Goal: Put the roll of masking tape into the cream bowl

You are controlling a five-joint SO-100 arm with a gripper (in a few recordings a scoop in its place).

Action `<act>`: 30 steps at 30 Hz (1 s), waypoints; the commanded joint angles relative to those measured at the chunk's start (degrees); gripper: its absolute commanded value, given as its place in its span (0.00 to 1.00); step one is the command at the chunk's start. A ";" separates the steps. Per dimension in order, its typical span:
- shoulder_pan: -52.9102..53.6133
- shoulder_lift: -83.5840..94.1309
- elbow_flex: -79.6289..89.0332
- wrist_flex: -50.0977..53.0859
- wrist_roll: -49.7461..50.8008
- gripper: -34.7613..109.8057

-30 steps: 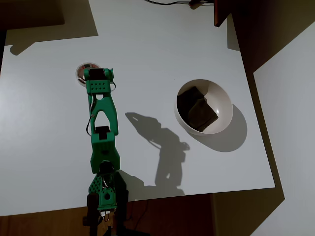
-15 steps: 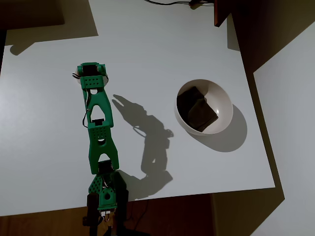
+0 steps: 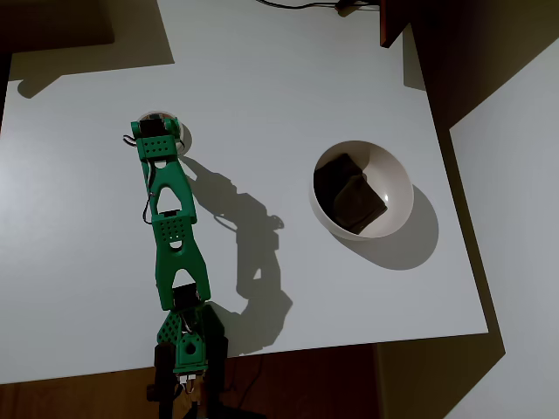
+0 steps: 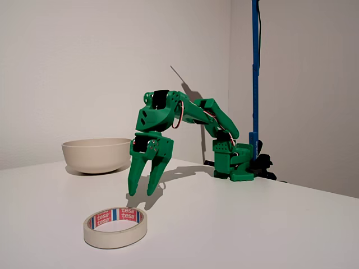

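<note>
Green two-finger gripper (image 4: 143, 193) hangs slightly parted and empty just behind the off-white masking tape roll (image 4: 115, 227), lower left on the white counter (image 4: 235, 224); the cream bowl (image 4: 96, 154) sits beyond.

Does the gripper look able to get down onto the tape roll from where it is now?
Probably yes. The gripper hangs open, fingers pointing down, just behind the roll of masking tape, which lies flat on the table with nothing between them.

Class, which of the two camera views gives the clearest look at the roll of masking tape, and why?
The fixed view: the off-white ring of masking tape lies flat in the foreground, whole and unobstructed, with its printed inner core readable. In the overhead view the green arm's wrist covers most of the roll, leaving an edge showing beside it.
</note>
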 commanded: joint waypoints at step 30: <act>-0.09 -5.54 -3.69 -3.87 2.72 0.35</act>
